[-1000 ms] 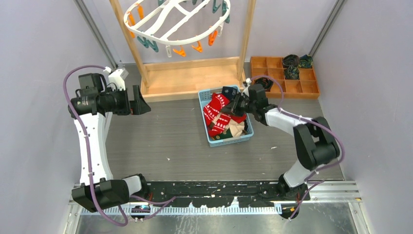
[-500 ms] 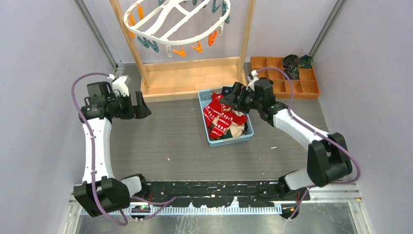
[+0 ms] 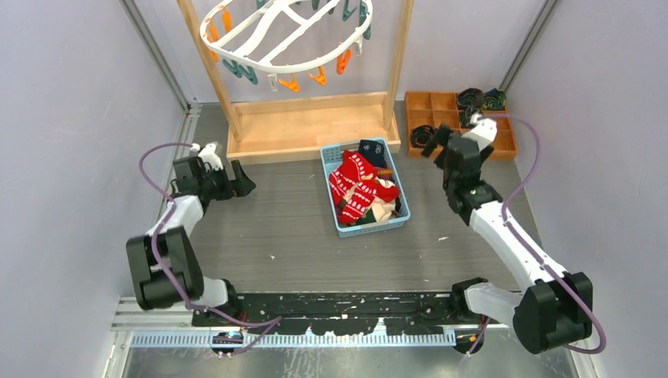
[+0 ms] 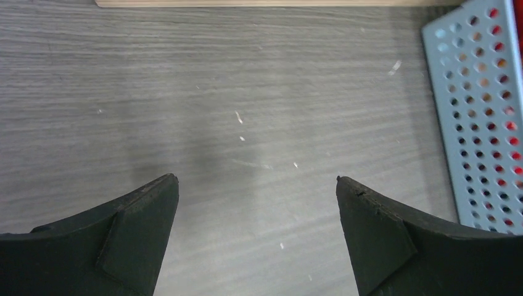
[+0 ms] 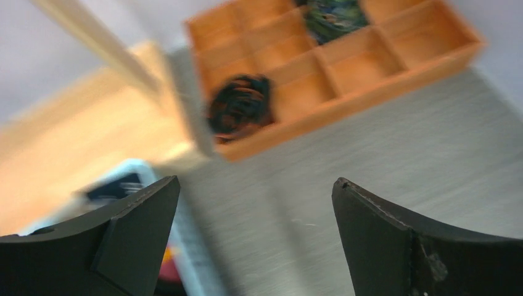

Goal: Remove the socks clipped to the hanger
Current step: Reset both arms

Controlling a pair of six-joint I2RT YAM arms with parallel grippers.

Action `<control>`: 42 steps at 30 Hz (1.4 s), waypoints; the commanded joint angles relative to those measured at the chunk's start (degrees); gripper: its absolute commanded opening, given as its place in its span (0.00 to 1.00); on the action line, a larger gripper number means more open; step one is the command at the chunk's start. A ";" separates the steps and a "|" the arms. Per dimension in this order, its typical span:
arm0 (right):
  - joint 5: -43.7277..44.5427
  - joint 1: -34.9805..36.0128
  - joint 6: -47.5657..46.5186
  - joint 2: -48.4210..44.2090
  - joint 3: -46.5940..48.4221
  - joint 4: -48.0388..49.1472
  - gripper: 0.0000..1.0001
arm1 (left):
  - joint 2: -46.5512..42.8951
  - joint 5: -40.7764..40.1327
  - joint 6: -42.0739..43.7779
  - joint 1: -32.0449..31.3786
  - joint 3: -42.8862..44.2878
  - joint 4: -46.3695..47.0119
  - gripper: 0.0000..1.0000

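The grey table (image 3: 268, 228) has a blue basket (image 3: 370, 230) in the middle, with the socks (image 3: 358, 185) piled inside. The white hanger (image 3: 272, 69) hangs at the back with bare clips (image 3: 290, 83). The left pincer (image 4: 257, 185) and right pincer (image 5: 256, 185) are wide open, holding nothing. Socks look soft and light; I would pinch a thick fold.

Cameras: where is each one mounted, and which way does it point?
Top external: high behind the robot, looking down on the table, hanger, basket of socks and wooden tray; both arms show.
Left wrist: on the left arm, facing down at table and the basket's wall; open left end effector at bottom.
Right wrist: on the right arm, tilted toward the tray, blurred; open right end effector at bottom.
Shared: top and left wrist both show the basket.
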 commanded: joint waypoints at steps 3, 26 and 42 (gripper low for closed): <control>18.75 -2.58 -17.92 2.92 -18.25 26.16 1.00 | 9.83 -1.27 -6.59 -0.32 -3.14 26.73 1.00; 5.80 -9.25 -21.21 26.58 -42.08 81.61 1.00 | 14.83 -12.00 1.10 -9.49 -25.40 72.44 1.00; 0.29 -14.25 -17.44 24.27 -33.32 61.77 1.00 | 13.98 -11.69 2.49 -10.70 -22.05 64.91 1.00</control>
